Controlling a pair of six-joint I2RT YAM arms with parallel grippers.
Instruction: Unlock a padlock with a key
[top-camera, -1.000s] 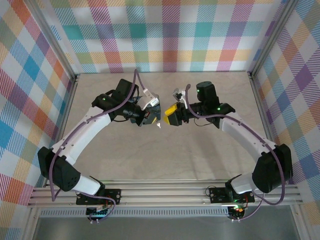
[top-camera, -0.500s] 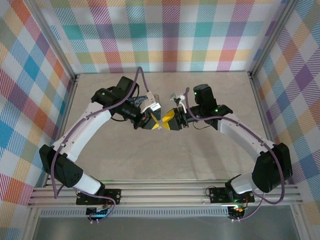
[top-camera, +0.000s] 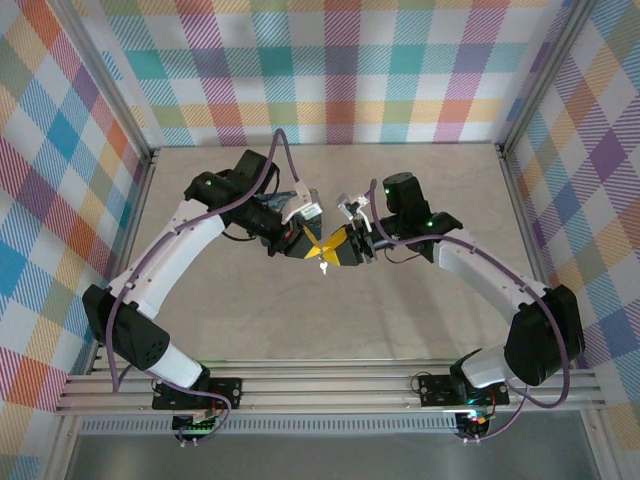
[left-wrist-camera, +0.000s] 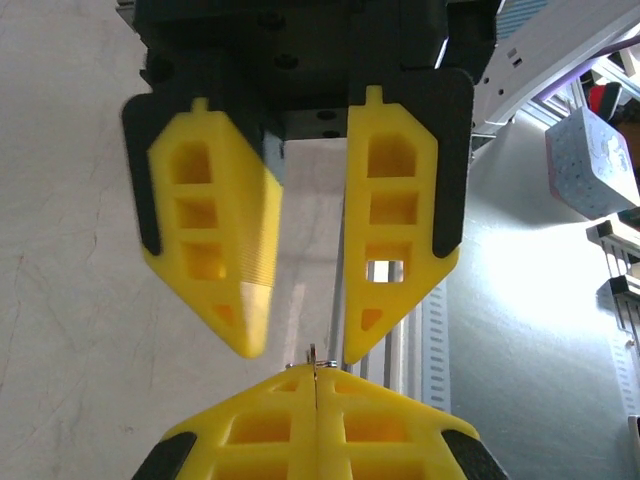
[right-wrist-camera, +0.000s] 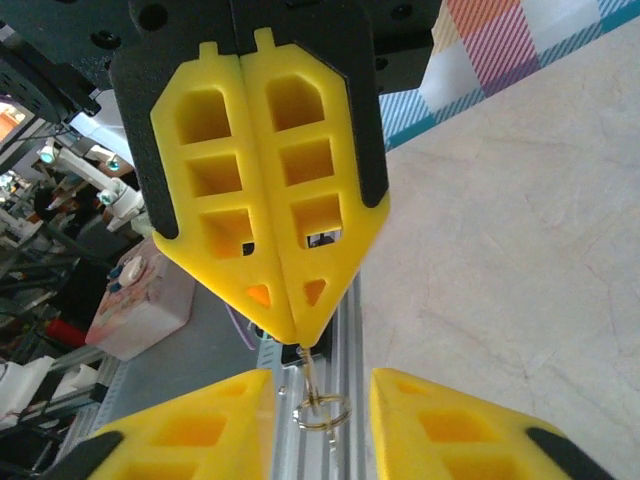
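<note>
While the left gripper (right-wrist-camera: 288, 335) pinches a key (right-wrist-camera: 308, 366) with a ring (right-wrist-camera: 322, 411) dangling beyond its tips, the right gripper (left-wrist-camera: 298, 352) gapes open facing it.

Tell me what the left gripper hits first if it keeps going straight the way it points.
Most likely the right gripper, open opposite the shut left gripper. A small metal piece with a ring pinched at the left gripper's tips sits in that line and would probably touch first; depth is unclear.

Pale, marble-patterned table (top-camera: 330, 310) with both arm bases at its near edge.
</note>
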